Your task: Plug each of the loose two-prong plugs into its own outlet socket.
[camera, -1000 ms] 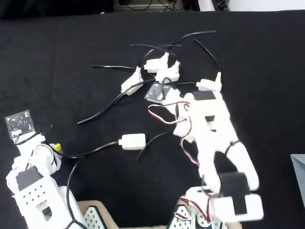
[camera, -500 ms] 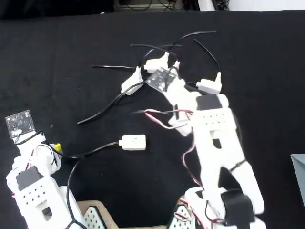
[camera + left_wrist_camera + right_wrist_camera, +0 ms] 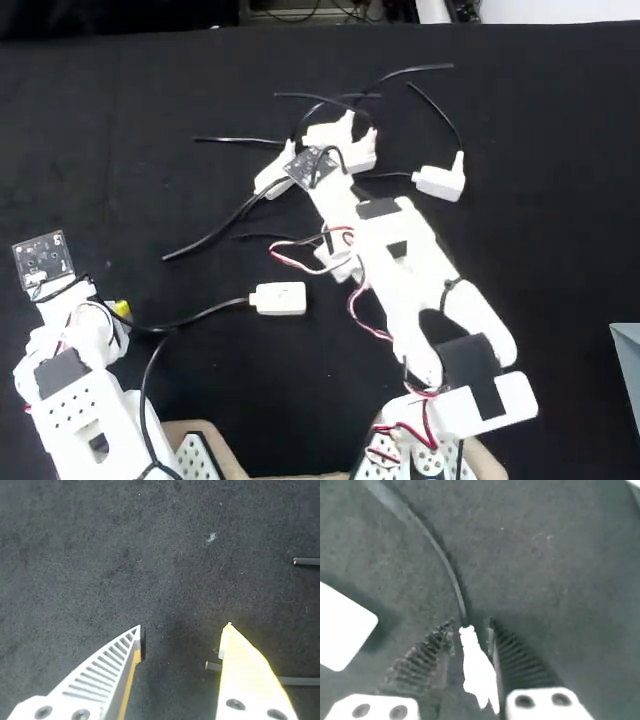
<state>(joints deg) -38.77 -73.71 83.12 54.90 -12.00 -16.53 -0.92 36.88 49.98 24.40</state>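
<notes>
While my right gripper (image 3: 470, 625) sits at the far middle of the black cloth (image 3: 560, 130), its ribbed jaws still narrow but opening around a white plug (image 3: 476, 672), I judge the step in hand to be letting go of the plug I carried here. Next I must grip it again and line its prongs up with an outlet, perhaps the boxy white socket (image 3: 278, 298) lying near centre. The plug looks smooth, hard plastic; its black cord (image 3: 442, 570) is thin and springy, the cloth matte and fuzzy. My left gripper (image 3: 182, 630) hangs partly open at the near left.
</notes>
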